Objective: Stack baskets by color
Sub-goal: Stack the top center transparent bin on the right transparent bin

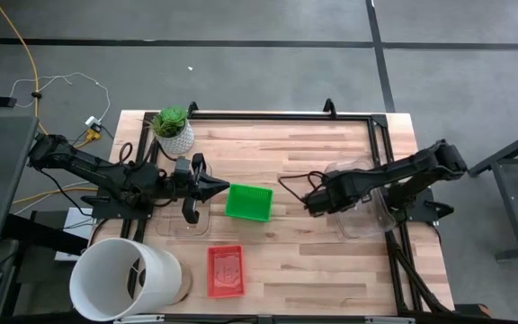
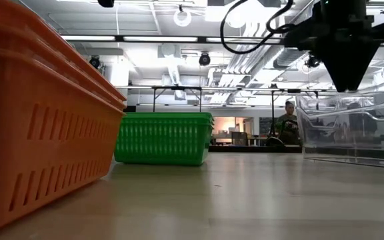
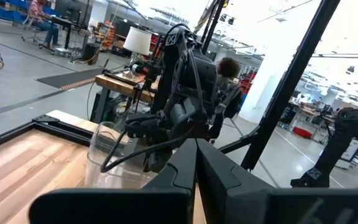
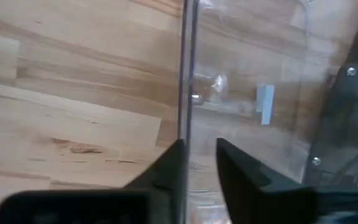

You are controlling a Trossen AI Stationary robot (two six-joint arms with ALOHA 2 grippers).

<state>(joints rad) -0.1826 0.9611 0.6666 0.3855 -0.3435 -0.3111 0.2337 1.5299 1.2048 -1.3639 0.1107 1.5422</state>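
- Right gripper (image 4: 199, 168) sits over the left wall of the clear transparent basket (image 1: 360, 200) on the right of the pale wood-plank surface (image 1: 313, 261); its dark fingers (image 4: 166, 171) are slightly parted, straddling that thin glossy wall.
- Left gripper (image 1: 224, 187), fingers pressed together into a point, hovers just beside the green basket (image 1: 248, 202), a shallow rectangle with ribbed mesh sides.
- Red basket (image 1: 226, 270), slotted plastic, lies near the front edge.
- Another clear basket (image 1: 184, 223) lies under the left arm.
- A smooth white cylindrical bucket (image 1: 126, 279) stands at the front left corner.

A white bucket (image 1: 124, 279) lies at one wooden table (image 1: 331, 270) corner, a potted plant (image 1: 173, 129) at another.
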